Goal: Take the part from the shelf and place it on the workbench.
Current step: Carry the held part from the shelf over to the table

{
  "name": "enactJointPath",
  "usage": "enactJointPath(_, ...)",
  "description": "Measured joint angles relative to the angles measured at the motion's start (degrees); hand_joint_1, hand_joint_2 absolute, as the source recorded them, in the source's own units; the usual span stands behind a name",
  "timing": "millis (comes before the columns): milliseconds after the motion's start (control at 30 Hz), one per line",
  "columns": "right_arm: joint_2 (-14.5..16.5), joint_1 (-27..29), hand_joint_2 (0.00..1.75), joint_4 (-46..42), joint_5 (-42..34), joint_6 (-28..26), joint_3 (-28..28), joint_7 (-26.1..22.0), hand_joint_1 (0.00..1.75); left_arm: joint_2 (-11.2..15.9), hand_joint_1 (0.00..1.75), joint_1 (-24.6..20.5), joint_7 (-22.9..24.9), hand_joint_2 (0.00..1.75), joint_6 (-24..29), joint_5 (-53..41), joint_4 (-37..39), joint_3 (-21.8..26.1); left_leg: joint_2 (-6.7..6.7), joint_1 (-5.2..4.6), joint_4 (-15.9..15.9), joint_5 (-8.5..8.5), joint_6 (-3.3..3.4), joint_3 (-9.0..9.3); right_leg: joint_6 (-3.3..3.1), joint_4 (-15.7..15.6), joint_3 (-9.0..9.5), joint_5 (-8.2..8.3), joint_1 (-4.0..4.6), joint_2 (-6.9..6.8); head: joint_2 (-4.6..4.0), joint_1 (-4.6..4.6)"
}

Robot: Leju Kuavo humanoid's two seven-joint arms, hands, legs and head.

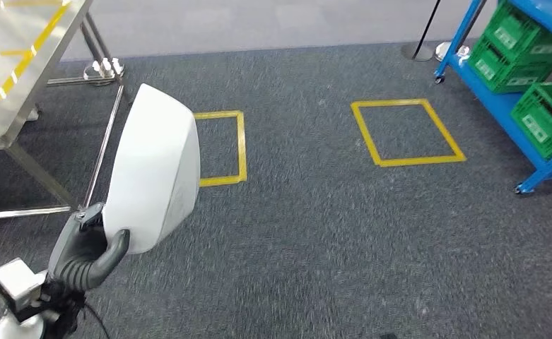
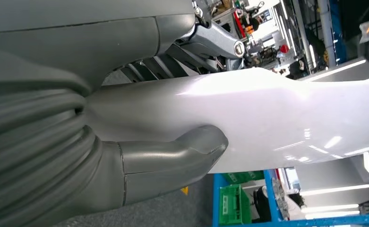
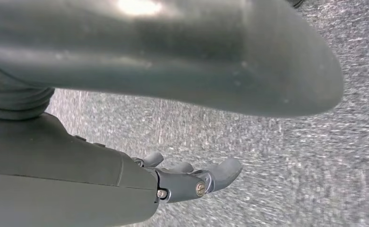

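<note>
**Item: white part, in carry**

Location: you have the part [image 1: 154, 169] in the left hand [image 1: 89, 256], near left in the head view, upright above the carpet [image 1: 315, 233]. The workbench [image 1: 18, 56] stands far left; the blue shelf [image 1: 502, 106] with green crates [image 1: 517, 46] is far right.

Grip: thumb [image 2: 173, 158] pressed on one face, fingers behind the other, clamped at the lower edge.

Handling, as judged: a stiff, smooth, glossy shell, probably light for its bulk and slippery. Held low, it may tip; keep your hold tight near the edge.

Right hand [image 3: 192, 177]: holds nothing, fingers loosely curled, apart, over the carpet.
</note>
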Motion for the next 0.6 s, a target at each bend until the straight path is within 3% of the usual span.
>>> enactJointPath(33,0.01,-0.1,0.0,0.0,-0.03,0.0,0.0,0.0,0.0,-0.09,1.75,-0.02,0.08,1.75,-0.05,0.0,-0.09,-0.13,-0.88,-0.02,-0.02,0.11,0.53,-0.1,0.33,-0.06,0.18,-0.13,-0.1,-0.57,0.0,0.11)
enactJointPath(67,0.02,-0.2,0.0,0.0,-0.04,0.01,0.0,0.01,0.0,-0.19,1.75,-0.07,0.17,1.75,-0.12,0.02,-0.2,-0.21,-1.58,-0.02,-0.09,0.23,0.89,-0.16,0.73,0.22,0.21,-0.43,-0.28,-0.11,0.0,0.13)
enactJointPath(100,0.04,-0.28,0.0,0.0,-0.04,0.01,0.0,0.02,0.0,-0.28,1.75,-0.24,0.3,1.75,-0.22,0.03,-0.33,-0.27,-2.32,0.04,-0.17,0.37,1.26,-0.21,1.1,1.29,-0.17,-1.22,-0.49,1.18,0.0,0.16)
enactJointPath(167,0.08,-0.24,0.0,0.0,-0.04,0.01,0.0,0.07,0.0,-0.57,1.75,-0.71,0.51,1.75,-0.38,0.07,-0.52,-0.44,-3.71,0.17,-0.26,0.6,1.85,-0.38,1.63,7.0,-2.77,-4.44,-0.77,5.01,0.0,0.27)
enactJointPath(200,0.09,-0.15,0.0,0.0,-0.04,0.01,0.0,0.09,0.0,-0.68,1.75,-0.89,0.61,1.75,-0.44,0.08,-0.53,-0.54,-4.46,0.15,-0.25,0.65,2.03,-0.48,1.68,11.05,-4.79,-6.28,-0.78,6.22,0.0,0.29)
enactJointPath(233,0.09,-0.03,0.0,0.0,-0.04,0.01,0.0,0.12,0.0,-0.79,1.75,-0.94,0.68,1.75,-0.47,0.09,-0.52,-0.67,-5.29,0.11,-0.23,0.69,2.12,-0.57,1.66,14.6,-6.69,-7.45,-0.79,6.76,0.0,0.31)
enactJointPath(267,0.1,0.07,0.0,0.0,-0.04,0.01,0.0,0.13,0.0,-0.86,1.75,-0.94,0.73,1.75,-0.49,0.09,-0.51,-0.78,-6.12,0.07,-0.2,0.72,2.14,-0.61,1.57,16.58,-7.91,-7.62,-0.78,6.97,0.0,0.31)
enactJointPath(300,0.1,0.12,0.0,0.0,-0.04,0.01,0.0,0.14,0.0,-0.9,1.75,-0.93,0.77,1.75,-0.51,0.09,-0.5,-0.88,-6.98,0.06,-0.16,0.74,2.12,-0.61,1.43,16.19,-8.03,-6.53,-0.8,7.11,0.0,0.3)
enactJointPath(333,0.11,0.13,0.0,0.0,-0.04,0.01,0.0,0.14,0.0,-0.92,1.75,-0.93,0.78,1.75,-0.52,0.09,-0.5,-0.98,-7.81,0.07,-0.12,0.78,2.07,-0.58,1.24,13.66,-7.1,-4.57,-0.83,7.39,0.0,0.31)
enactJointPath(400,0.09,0.09,0.0,0.0,-0.04,0.01,0.0,0.13,0.0,-0.97,1.75,-0.97,0.78,1.75,-0.52,0.11,-0.52,-1.11,-9.27,0.06,-0.06,0.86,1.77,-0.56,0.91,5.69,-3.67,-0.6,-0.9,9.31,0.0,0.29)
enactJointPath(433,0.09,0.05,0.0,0.0,-0.04,0.0,0.0,0.11,0.0,-1.02,1.75,-0.99,0.8,1.75,-0.52,0.19,-0.52,-1.15,-9.91,0.05,-0.04,0.95,1.46,-0.65,0.77,2.8,-2.47,0.41,-0.89,10.27,0.0,0.29)
enactJointPath(500,0.08,-0.04,0.0,0.0,-0.03,-0.01,0.0,-0.01,0.0,-1.1,1.75,-1.01,0.83,1.75,-0.62,0.43,-0.52,-1.21,-11.1,0.13,-0.22,1.2,0.64,-0.94,0.41,0.66,-1.68,0.66,-0.67,11.0,0.0,0.26)
enactJointPath(533,0.09,-0.09,0.0,0.0,-0.03,-0.01,0.0,-0.16,0.0,-1.11,1.75,-0.99,0.86,1.75,-0.67,0.55,-0.52,-1.27,-11.7,0.19,-0.43,1.41,0.18,-1.18,0.06,0.48,-1.58,0.85,-0.65,10.32,0.0,0.26)
enactJointPath(567,0.1,-0.15,0.0,0.0,-0.03,-0.01,0.0,-0.34,0.0,-1.12,1.75,-0.92,0.87,1.75,-0.71,0.64,-0.52,-1.37,-11.61,0.23,-0.45,1.44,-0.14,-1.39,-0.34,0.22,-1.42,1.07,-0.67,9.6,0.0,0.25)
enactJointPath(600,0.12,-0.17,0.0,0.0,-0.07,-0.01,0.0,-0.52,0.0,-1.12,1.75,-0.89,0.89,1.75,-0.72,0.7,-0.53,-1.5,-10.6,0.16,0.05,1.01,-0.41,-1.81,-0.77,-0.09,-1.28,1.32,-0.75,8.93,0.0,0.17)
